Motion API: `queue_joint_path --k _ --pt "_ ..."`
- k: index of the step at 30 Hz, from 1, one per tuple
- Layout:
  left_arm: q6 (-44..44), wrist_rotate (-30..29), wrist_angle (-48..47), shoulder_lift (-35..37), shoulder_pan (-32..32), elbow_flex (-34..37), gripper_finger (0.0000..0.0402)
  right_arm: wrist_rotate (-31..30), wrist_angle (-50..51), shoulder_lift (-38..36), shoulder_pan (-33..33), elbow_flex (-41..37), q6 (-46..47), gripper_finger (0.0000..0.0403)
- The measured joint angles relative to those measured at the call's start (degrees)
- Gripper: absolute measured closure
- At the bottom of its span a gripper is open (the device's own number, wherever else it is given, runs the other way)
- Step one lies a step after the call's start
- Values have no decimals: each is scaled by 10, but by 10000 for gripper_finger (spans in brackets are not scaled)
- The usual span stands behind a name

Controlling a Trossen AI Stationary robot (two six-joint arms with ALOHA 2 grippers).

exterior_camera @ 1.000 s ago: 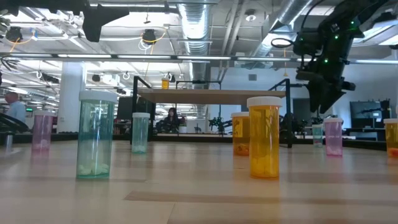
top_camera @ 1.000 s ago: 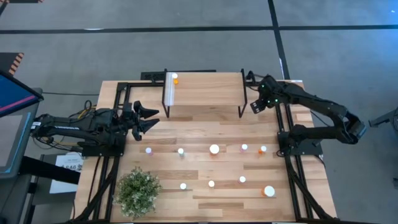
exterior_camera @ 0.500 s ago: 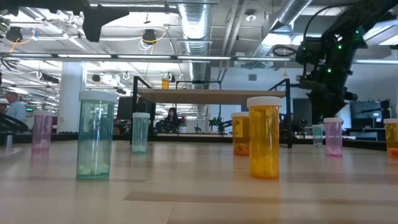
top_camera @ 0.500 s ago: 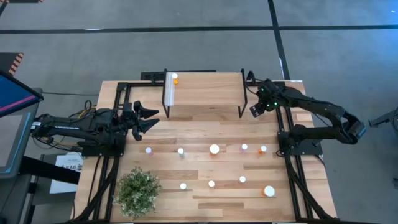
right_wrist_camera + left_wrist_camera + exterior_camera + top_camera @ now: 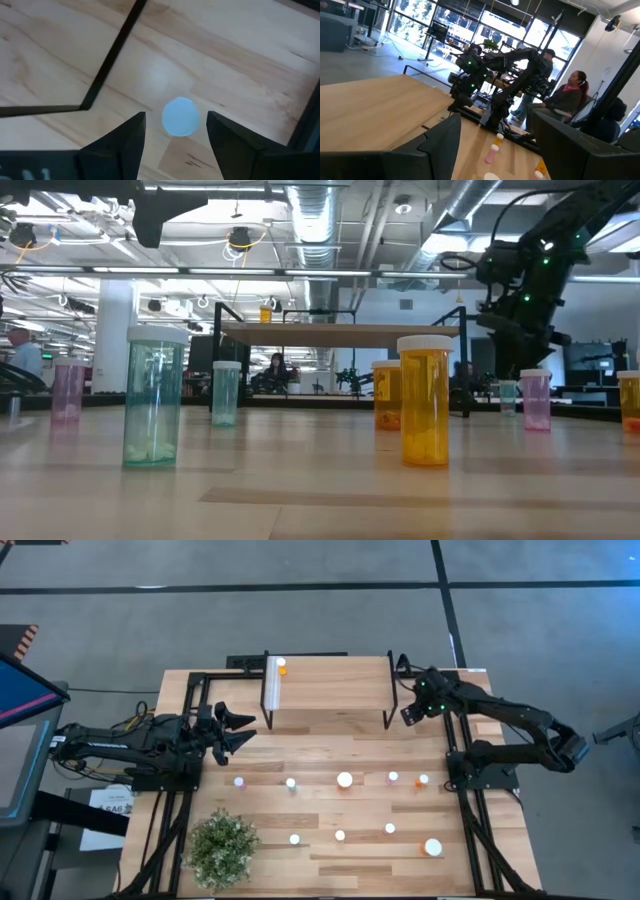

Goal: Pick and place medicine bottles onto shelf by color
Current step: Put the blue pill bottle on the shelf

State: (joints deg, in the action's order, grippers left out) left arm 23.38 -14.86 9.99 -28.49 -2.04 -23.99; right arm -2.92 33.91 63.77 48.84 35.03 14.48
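Note:
The light-wood shelf (image 5: 330,690) stands at the table's far side, with one orange bottle (image 5: 282,668) on its left end. Several white-capped bottles stand on the tabletop, among them a larger one (image 5: 345,779) and another larger one (image 5: 433,847). My right gripper (image 5: 410,716) is open just off the shelf's right end, above a pale green bottle (image 5: 510,396). In the right wrist view the bottle's round cap (image 5: 180,116) shows between the two fingers, with gaps on both sides. My left gripper (image 5: 238,730) waits open at the table's left edge.
A bushy potted plant (image 5: 222,847) stands at the near left corner. The shelf's black legs (image 5: 107,60) are close beside my right gripper. A pink bottle (image 5: 536,399) and an orange one (image 5: 630,401) stand near the pale green one. People show in the room behind.
My right gripper has come down beside the shelf's right end and a little toward the table's near edge, lowering toward the pale green bottle. Its fingers stay open. No bottle has moved.

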Motion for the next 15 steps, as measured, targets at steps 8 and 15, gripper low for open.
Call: queue_joint_path --k 8,15 --pt "0 -1 0 0 0 0 168 0 -2 0 18 0 -1 171" --pt "0 -1 0 0 0 0 168 0 -13 3 12 0 -3 181"
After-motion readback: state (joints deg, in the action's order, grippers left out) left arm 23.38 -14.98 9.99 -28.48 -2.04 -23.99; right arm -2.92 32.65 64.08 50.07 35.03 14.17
